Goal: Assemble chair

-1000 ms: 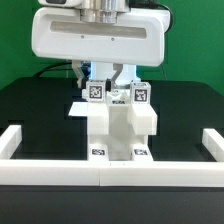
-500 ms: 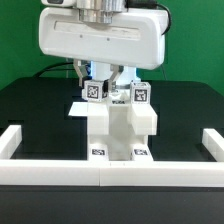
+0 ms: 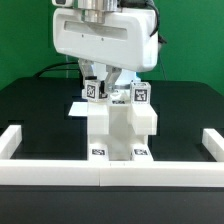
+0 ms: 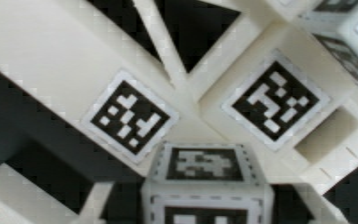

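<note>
The gripper [image 3: 100, 84] sits about half open, its fingers clamped on a tagged part at the top of the chair [image 3: 118, 125]. The chair stands mid-table against the near white border rail [image 3: 110, 172], between the two side rails

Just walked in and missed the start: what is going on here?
The arm's gripper is down on top of a white chair that stands partly built against the front rail. Its fingers are closed on a small tagged part at the chair's top. The wrist view shows only tagged white parts up close.
</note>
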{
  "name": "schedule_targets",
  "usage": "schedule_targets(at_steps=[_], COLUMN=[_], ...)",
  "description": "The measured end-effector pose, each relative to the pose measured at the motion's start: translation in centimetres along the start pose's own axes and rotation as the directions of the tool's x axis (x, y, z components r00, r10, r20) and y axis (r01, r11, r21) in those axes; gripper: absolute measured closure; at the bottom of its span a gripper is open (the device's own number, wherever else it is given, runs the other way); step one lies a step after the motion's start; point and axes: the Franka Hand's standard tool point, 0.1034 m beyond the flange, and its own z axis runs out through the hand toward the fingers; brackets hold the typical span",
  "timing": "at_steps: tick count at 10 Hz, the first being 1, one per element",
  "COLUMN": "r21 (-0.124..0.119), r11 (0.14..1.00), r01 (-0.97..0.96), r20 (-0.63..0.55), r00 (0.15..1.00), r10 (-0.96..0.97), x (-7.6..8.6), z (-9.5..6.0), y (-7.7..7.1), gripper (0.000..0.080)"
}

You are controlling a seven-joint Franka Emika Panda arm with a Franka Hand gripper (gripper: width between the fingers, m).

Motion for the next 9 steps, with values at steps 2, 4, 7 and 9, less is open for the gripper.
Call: schedule_targets(at_steps=[2, 4, 7, 9], r21=[0.004, 0.007, 0.011, 0.011], r11=[0.987, 0.957, 0.869, 0.808], r01=[-0.158, -0.289, -0.494, -0.589], r20=[0.004, 0.009, 0.022, 0.030], r00=[0.987, 0.957, 0.869, 0.808], r10=[0.158, 0.289, 0.494, 0.589], x=[-0.12, -0.24, -0.49, -0.61], z=[0.01, 0.02, 0.05, 0.05], y=[-0.13, -0.26, -0.54, -0.69], gripper=[0.0511, 0.0511, 0.0511, 0.0511])
